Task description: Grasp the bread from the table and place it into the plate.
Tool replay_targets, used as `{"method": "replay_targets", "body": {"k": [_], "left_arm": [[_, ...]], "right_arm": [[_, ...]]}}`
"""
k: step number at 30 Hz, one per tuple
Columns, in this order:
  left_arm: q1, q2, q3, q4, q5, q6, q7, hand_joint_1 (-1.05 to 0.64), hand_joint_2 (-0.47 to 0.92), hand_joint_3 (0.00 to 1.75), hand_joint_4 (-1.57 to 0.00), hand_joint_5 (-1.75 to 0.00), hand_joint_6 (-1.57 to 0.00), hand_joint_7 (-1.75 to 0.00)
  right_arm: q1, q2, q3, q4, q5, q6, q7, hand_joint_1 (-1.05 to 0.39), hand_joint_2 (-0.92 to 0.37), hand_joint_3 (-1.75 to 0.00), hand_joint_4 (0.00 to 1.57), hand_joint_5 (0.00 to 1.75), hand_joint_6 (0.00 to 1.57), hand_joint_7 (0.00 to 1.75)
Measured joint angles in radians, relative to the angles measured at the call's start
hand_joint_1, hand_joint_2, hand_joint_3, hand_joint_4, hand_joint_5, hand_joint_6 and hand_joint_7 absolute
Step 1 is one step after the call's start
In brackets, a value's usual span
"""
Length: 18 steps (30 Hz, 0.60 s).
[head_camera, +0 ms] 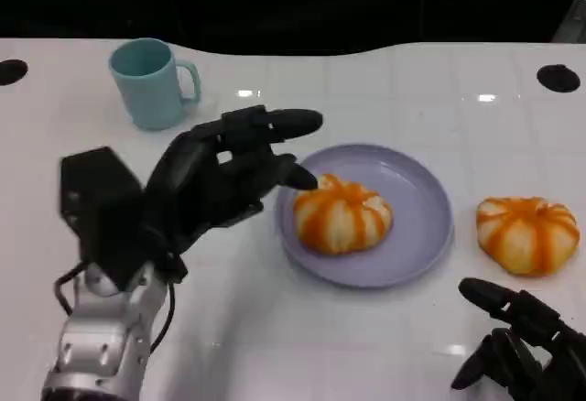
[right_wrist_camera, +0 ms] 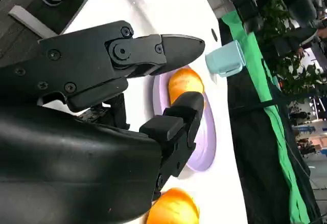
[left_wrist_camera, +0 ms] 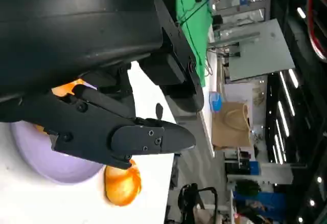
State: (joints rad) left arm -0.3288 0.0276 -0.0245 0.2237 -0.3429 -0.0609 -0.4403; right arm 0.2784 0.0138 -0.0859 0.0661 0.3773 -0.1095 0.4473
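Observation:
An orange-striped bread bun (head_camera: 341,215) lies in the lilac plate (head_camera: 417,190), left of its middle. My left hand (head_camera: 229,177) hovers at the plate's left rim with its fingers spread, the tips close beside that bun and nothing in its grip. In the left wrist view the fingers (left_wrist_camera: 127,137) stretch over the plate (left_wrist_camera: 56,165). A second bun (head_camera: 527,233) sits on the table right of the plate. My right hand (head_camera: 517,346) rests low at the front right, just short of this bun, fingers apart and holding nothing. The right wrist view has this bun (right_wrist_camera: 172,208) beside the hand.
A teal mug (head_camera: 151,82) stands at the back left, its handle turned to the right. The white table (head_camera: 275,328) has black round holes at the far left (head_camera: 11,71) and far right (head_camera: 558,77). Beyond the far edge it is dark.

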Motion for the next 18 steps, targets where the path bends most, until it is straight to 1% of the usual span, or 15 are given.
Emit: {"method": "replay_targets", "body": {"k": [1, 2, 5, 6, 7, 9, 11, 12, 15, 18], "left_arm": [[0.027, -0.002, 0.016, -0.049, -0.051, 0.052, -0.004, -0.55, 0.92, 0.43, -0.64, -1.46, -0.68, -0.89], [0.055, -0.005, 0.030, -0.092, -0.094, 0.097, -0.004, -0.55, 0.92, 0.44, -0.64, -1.48, -0.66, -0.95], [0.114, -0.009, 0.046, -0.161, -0.146, 0.181, -0.003, -0.55, 0.92, 0.44, -0.64, -1.49, -0.65, -0.99], [0.123, -0.009, 0.050, -0.171, -0.147, 0.194, -0.002, -0.55, 0.92, 0.45, -0.64, -1.54, -0.65, -1.03], [0.125, -0.009, 0.054, -0.175, -0.147, 0.205, -0.002, -0.56, 0.92, 0.46, -0.63, -1.64, -0.61, -1.16], [0.179, -0.036, 0.079, -0.247, -0.210, 0.252, 0.034, -0.57, 0.92, 0.48, -0.64, -1.72, -0.59, -1.29], [0.267, -0.082, 0.098, -0.312, -0.272, 0.297, 0.068, -0.57, 0.92, 0.49, -0.64, -1.74, -0.58, -1.32], [0.308, -0.097, 0.098, -0.327, -0.289, 0.317, 0.078, -0.56, 0.92, 0.52, -0.68, -1.74, -0.58, -1.39], [0.392, -0.112, 0.117, -0.364, -0.324, 0.364, 0.105, -0.54, 0.92, 0.53, -0.70, -1.75, -0.55, -1.51], [0.438, -0.115, 0.134, -0.382, -0.342, 0.388, 0.112, -0.53, 0.92, 0.53, -0.70, -1.75, -0.54, -1.55]], "right_arm": [[0.000, 0.001, 0.000, 0.000, 0.000, 0.000, 0.000, -0.75, -0.92, -0.28, 0.62, 1.50, 0.91, 0.50], [0.001, 0.001, 0.000, 0.000, 0.001, 0.000, 0.000, -0.75, -0.92, -0.28, 0.62, 1.50, 0.91, 0.50], [0.001, 0.001, -0.001, 0.001, 0.001, 0.000, 0.001, -0.75, -0.92, -0.27, 0.62, 1.50, 0.91, 0.50], [0.000, 0.001, -0.001, 0.001, 0.002, 0.000, 0.001, -0.75, -0.92, -0.27, 0.62, 1.50, 0.91, 0.50], [0.000, 0.001, -0.001, 0.001, 0.002, 0.000, 0.001, -0.75, -0.92, -0.27, 0.62, 1.50, 0.91, 0.49], [-0.003, 0.002, -0.001, 0.001, 0.004, 0.000, 0.006, -0.76, -0.92, -0.27, 0.62, 1.50, 0.91, 0.49], [0.000, 0.001, -0.005, 0.002, 0.006, 0.000, 0.009, -0.76, -0.92, -0.27, 0.62, 1.50, 0.91, 0.49], [0.001, 0.001, -0.006, 0.002, 0.006, 0.000, 0.011, -0.76, -0.92, -0.27, 0.63, 1.50, 0.91, 0.48], [-0.004, 0.000, -0.005, 0.003, 0.005, 0.000, 0.014, -0.77, -0.92, -0.28, 0.64, 1.49, 0.92, 0.48], [-0.003, 0.000, -0.006, 0.003, 0.003, 0.000, 0.013, -0.77, -0.92, -0.28, 0.63, 1.49, 0.92, 0.48]]}}
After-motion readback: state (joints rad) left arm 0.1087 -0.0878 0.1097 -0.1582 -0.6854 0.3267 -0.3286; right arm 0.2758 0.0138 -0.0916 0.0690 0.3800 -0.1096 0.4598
